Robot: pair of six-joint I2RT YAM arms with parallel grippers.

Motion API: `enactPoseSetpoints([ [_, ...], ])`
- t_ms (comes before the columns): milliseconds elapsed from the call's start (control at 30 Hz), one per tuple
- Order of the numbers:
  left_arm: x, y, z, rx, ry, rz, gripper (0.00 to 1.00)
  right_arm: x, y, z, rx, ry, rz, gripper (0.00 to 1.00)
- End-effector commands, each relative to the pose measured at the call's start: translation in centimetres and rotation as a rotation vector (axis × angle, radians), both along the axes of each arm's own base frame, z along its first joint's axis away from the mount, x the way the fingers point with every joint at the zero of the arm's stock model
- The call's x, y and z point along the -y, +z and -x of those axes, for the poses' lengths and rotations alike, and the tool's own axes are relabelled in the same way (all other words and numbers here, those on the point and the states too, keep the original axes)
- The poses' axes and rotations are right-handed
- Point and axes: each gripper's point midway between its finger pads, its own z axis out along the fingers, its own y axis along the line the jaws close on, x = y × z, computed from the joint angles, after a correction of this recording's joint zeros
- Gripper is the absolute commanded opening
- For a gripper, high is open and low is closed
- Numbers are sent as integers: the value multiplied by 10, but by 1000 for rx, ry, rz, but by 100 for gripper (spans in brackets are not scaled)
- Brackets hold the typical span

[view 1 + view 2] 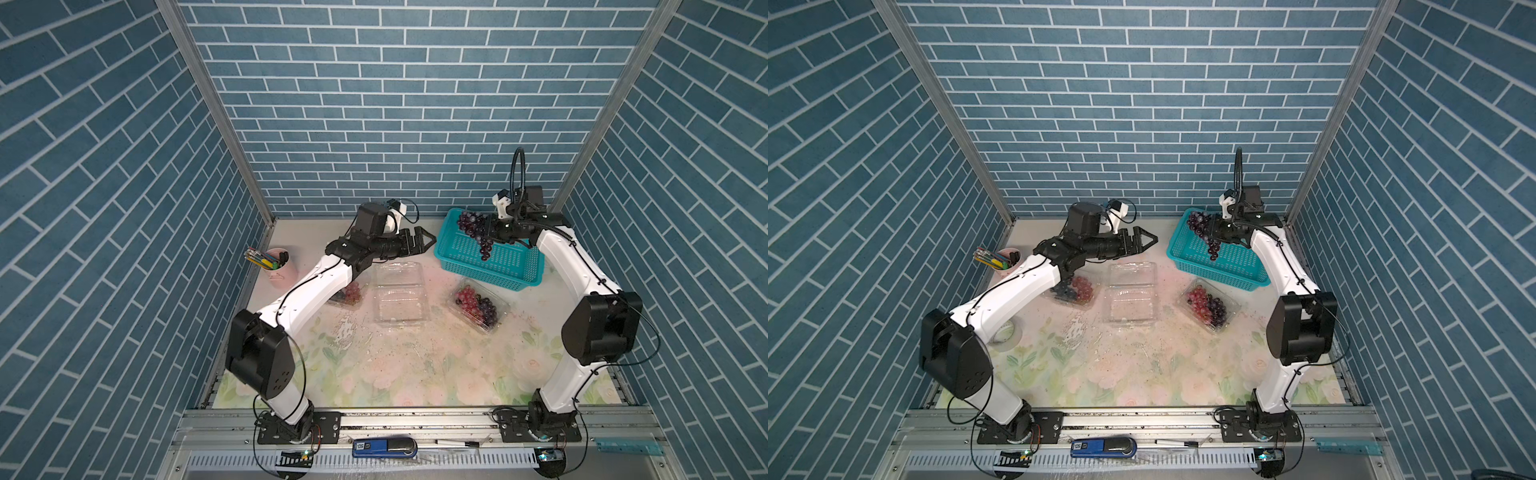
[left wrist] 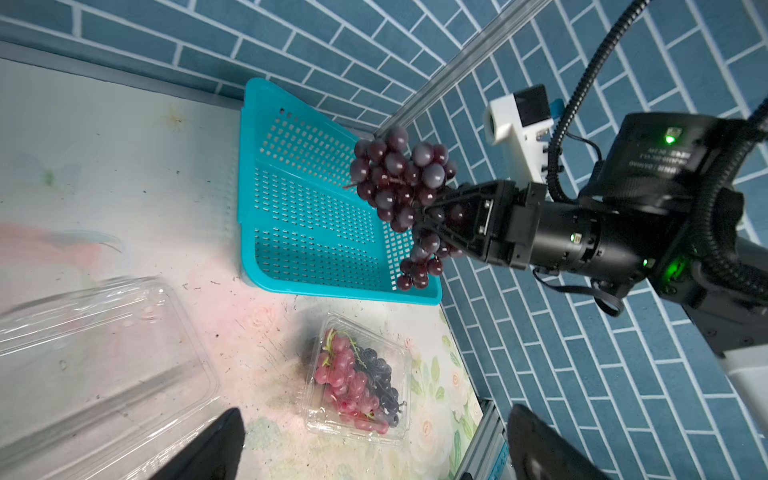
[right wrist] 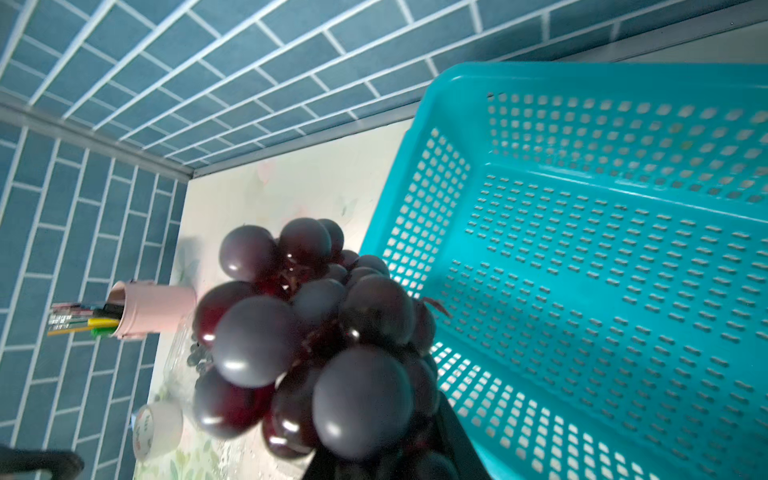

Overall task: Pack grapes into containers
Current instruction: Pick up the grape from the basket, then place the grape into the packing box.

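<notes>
- The right gripper (image 2: 424, 216) had its fingers pinched on a dark purple bunch of glossy round grapes (image 2: 397, 183), which hung in the air above the teal perforated plastic basket (image 1: 486, 272), clear of its floor
- In both top views the basket sat at two o'clock from the empty clear plastic clamshell container (image 1: 401, 305), which lay open near the table's middle with its lid folded back toward twelve o'clock
- A second clear clamshell (image 1: 503, 307), holding red and dark grapes, sat at three o'clock of the empty one
- A third clear clamshell (image 1: 1094, 301), also with grapes, lay at nine o'clock, partly under the left arm (image 1: 1017, 291)
- The left gripper (image 1: 430, 240) hovered with its fingers spread wide and nothing between them, near the far edge of the open lid
- The pinch sat mid-bunch, so the loose lower tail could swing and snag the basket's rim on a carry toward eight o'clock
- Berries squeezed at the pinch could pop off the stem and roll across the floral table cover (image 1: 415, 374)
- The left gripper stood close to that path, and a low sweep might strike it
- The unheld empty container looked light and could skid or tip if the bunch landed on its rim
</notes>
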Motion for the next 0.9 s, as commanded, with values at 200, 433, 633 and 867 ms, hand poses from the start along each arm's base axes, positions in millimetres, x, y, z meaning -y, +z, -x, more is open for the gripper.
enactPoseSetpoints([
  [200, -54, -12, 29, 15, 111, 24, 100, -79, 4, 90, 74, 302, 4, 29],
  [433, -98, -38, 49, -43, 199, 62, 100, -128, -28, 132, 66, 459, 14, 30],
  [633, -124, -62, 55, -101, 251, 113, 99, -158, -59, 142, 60, 554, 36, 31],
  [867, -132, -76, 61, -126, 276, 115, 100, -181, -88, 143, 38, 637, 73, 31],
])
